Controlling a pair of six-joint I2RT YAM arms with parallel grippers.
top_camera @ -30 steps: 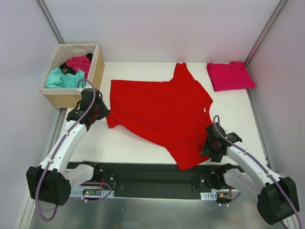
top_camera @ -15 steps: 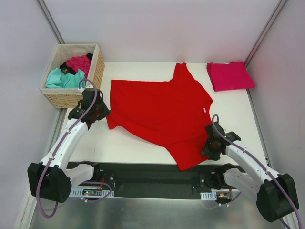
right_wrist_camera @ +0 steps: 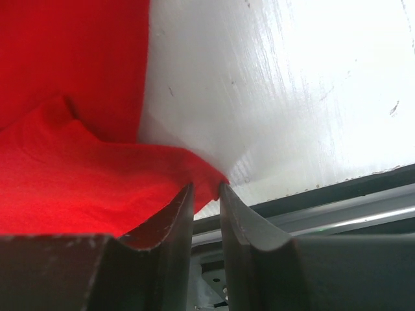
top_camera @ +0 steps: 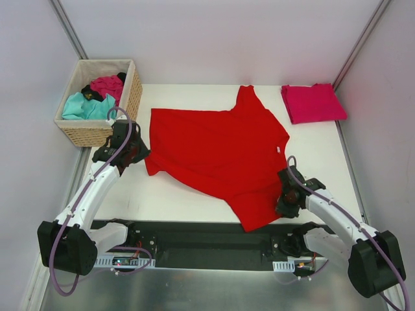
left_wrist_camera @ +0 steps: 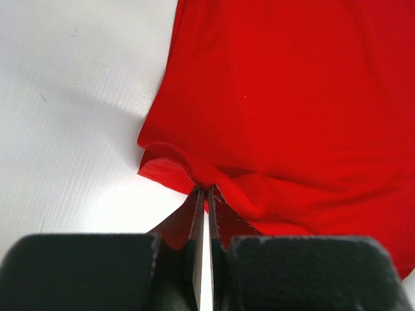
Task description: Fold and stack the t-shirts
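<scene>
Pinching red shirt (top_camera: 220,152) at opposite edges: left pincer (left_wrist_camera: 202,193) closed on cloth, right pincer still closing on it, probably for pulling it flat.

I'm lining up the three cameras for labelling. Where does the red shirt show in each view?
Top external: the red shirt lies spread across the middle of the table.
Left wrist: it fills the upper right, its edge pinched in the left gripper.
Right wrist: it covers the left side, a corner between the closing fingers of the right gripper.
Shared landmark: the white table, bare beside the shirt in every view.
</scene>
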